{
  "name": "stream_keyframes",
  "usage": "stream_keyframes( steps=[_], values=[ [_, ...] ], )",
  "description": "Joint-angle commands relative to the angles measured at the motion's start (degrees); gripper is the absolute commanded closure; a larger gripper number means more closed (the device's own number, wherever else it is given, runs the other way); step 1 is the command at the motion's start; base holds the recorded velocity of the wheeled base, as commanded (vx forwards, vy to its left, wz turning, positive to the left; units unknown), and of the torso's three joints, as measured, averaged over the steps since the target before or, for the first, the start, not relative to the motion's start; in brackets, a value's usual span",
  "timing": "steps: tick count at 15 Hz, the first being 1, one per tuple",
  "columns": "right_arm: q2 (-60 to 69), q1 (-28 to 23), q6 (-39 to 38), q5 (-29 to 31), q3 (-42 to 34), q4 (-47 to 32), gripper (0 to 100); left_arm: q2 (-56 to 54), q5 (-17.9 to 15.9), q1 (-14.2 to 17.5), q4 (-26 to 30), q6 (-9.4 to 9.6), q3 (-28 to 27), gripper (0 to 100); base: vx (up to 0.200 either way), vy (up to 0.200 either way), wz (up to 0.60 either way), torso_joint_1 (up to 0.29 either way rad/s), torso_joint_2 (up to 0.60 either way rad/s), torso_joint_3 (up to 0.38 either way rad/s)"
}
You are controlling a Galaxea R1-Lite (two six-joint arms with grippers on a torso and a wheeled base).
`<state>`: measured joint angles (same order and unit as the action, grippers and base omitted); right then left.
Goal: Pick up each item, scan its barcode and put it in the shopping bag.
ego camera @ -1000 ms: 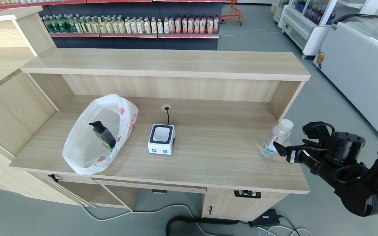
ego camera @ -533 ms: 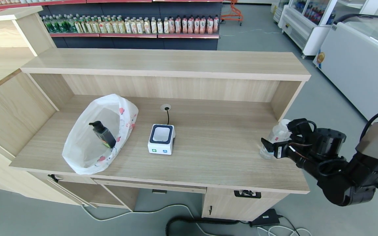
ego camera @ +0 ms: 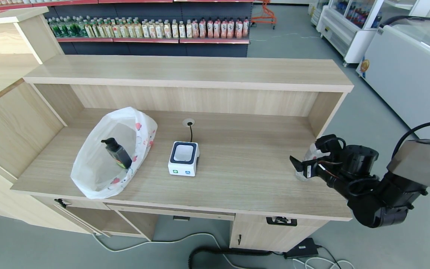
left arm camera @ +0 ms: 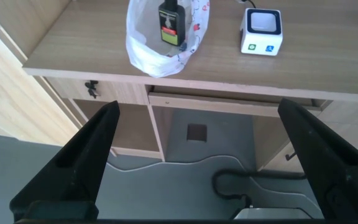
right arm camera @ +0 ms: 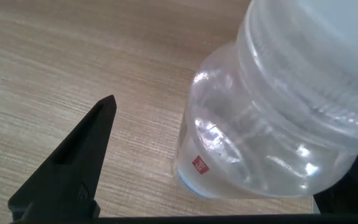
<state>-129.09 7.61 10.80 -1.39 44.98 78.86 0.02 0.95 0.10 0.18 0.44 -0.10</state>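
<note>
A clear water bottle (ego camera: 310, 152) with a white cap stands upright at the right end of the wooden counter (ego camera: 245, 175). My right gripper (ego camera: 304, 161) is open, its fingers on either side of the bottle, hiding most of it. In the right wrist view the bottle (right arm camera: 272, 130) sits between the open fingers (right arm camera: 73, 168) of that gripper (right arm camera: 229, 146). A white shopping bag (ego camera: 105, 157) at the counter's left holds a black pump bottle (ego camera: 118, 152). The barcode scanner (ego camera: 183, 158) sits mid-counter. My left gripper (left arm camera: 197, 162) hangs open, holding nothing, in front of and above the counter edge.
A raised back shelf (ego camera: 189, 73) and side walls enclose the counter. The scanner's cable (ego camera: 190, 131) runs to a hole behind it. Drawers and cables lie under the counter. Freezers (ego camera: 405, 56) stand on the right, drink shelves (ego camera: 147, 28) behind.
My right arm has moved left towards the bottle; its open fingers now straddle it, and the cap is hidden in the head view. Bag, scanner and bottle have stayed put.
</note>
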Motion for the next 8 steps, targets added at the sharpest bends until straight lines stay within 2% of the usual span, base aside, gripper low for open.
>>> stream_keyframes(
  steps=[1,5,6,8],
  values=[
    [-1.6,0.0,0.3,0.0,1.3,0.1,0,0.0,0.0,0.0,0.0,0.00,0.0,0,0.000,0.000,0.00,0.000,0.00,0.000],
    [-2.6,0.2,0.3,-1.7,4.4,-2.0,0,0.0,0.0,0.0,0.0,0.00,0.0,0,0.000,0.000,0.00,0.000,0.00,0.000],
    [-2.6,0.4,0.3,-2.0,5.0,-2.4,100,0.0,0.0,0.0,0.0,0.00,0.0,0,0.000,0.000,0.00,0.000,0.00,0.000],
    [-2.6,1.0,0.3,-2.0,6.6,-3.2,100,0.0,0.0,0.0,0.0,0.00,0.0,0,0.000,0.000,0.00,0.000,0.00,0.000]
  ],
)
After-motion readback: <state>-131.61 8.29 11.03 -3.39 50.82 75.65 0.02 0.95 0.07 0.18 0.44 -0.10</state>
